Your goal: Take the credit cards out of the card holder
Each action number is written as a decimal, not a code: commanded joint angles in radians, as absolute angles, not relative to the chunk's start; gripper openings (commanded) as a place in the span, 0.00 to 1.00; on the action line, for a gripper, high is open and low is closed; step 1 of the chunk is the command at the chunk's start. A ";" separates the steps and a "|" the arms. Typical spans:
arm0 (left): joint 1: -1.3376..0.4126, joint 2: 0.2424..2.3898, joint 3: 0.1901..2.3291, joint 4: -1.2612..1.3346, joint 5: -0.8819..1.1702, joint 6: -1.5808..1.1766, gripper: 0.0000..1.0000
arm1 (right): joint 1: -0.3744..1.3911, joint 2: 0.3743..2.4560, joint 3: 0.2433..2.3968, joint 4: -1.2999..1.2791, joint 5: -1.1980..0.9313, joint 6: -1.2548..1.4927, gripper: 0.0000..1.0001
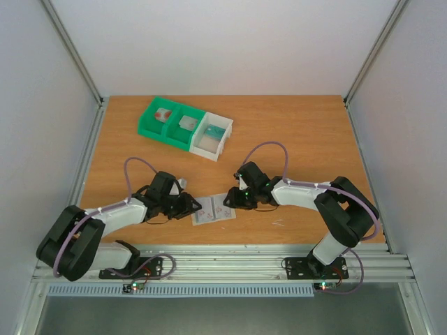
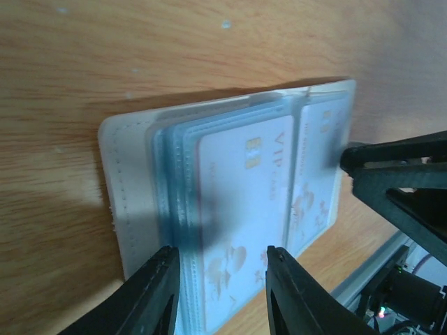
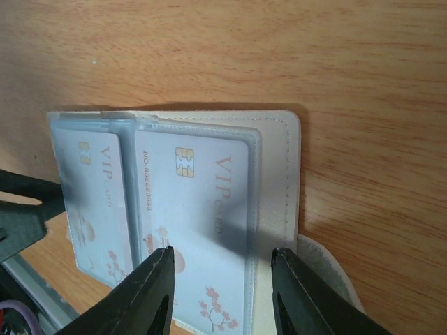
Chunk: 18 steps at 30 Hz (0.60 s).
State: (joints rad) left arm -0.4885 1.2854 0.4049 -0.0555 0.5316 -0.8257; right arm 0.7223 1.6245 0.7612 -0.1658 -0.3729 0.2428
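- Wood table (image 1: 300,139), plain white walls (image 1: 223,42), one green-and-white tray (image 1: 164,137) well beyond both grippers.
- One card holder (image 1: 211,211), open flat between left gripper (image 1: 190,204) and right gripper (image 1: 229,199).
- Two credit cards (image 3: 195,202) sleeved inside it.
- Both grippers: jaws partway apart, each straddling a panel, clamping nothing.

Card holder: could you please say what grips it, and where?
Neither: left gripper and right gripper stand open over opposite panels of the card holder, lying flat.

Left arm (image 1: 117,213) and right arm (image 1: 302,192) are both chunky black joints plus white links, each with 1 loopy lilac cable (image 1: 137,160).
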 commanded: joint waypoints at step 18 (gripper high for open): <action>-0.491 1.226 0.419 -0.181 0.399 -0.796 0.36 | 0.719 1.583 0.780 -0.206 -0.426 0.269 0.41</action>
State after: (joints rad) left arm -0.4885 1.2770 0.4038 -0.0940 0.4728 -0.8036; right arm 0.7181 1.6051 0.7506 -0.1776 -0.4061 0.2653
